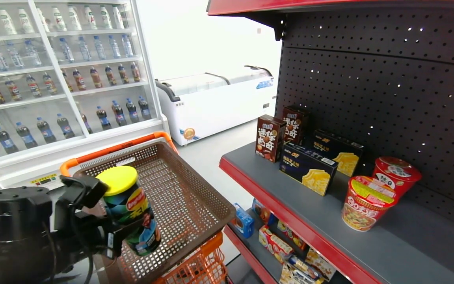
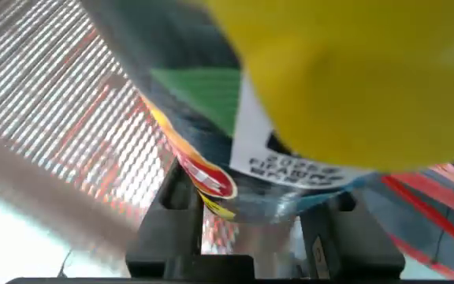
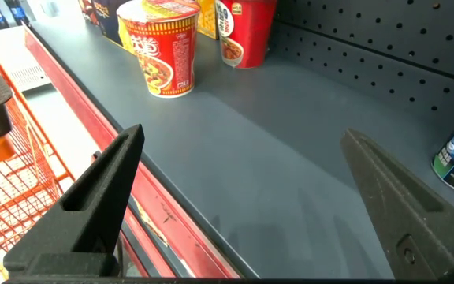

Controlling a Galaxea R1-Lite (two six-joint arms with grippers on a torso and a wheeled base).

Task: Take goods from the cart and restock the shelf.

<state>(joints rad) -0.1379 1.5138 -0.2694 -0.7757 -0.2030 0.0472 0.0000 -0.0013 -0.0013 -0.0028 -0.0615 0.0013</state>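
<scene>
Your left claw (image 1: 110, 221) clamps the can (image 1: 132, 209) mid-body above the cart (image 1: 205, 182); it is probably light, stiff and slick, so hold firmly

From my seat, the can (image 1: 132, 209) sits in the left gripper (image 1: 126, 230) over the cart basket (image 1: 195, 197), which stands left of the shelf (image 1: 408, 244). On the shelf, the boxes (image 1: 309, 165) stand left of two cup noodles (image 1: 367, 203), one behind the other. A drinks cooler (image 1: 53, 79) stands behind the cart, with a chest freezer (image 1: 215, 102) to its right.
</scene>
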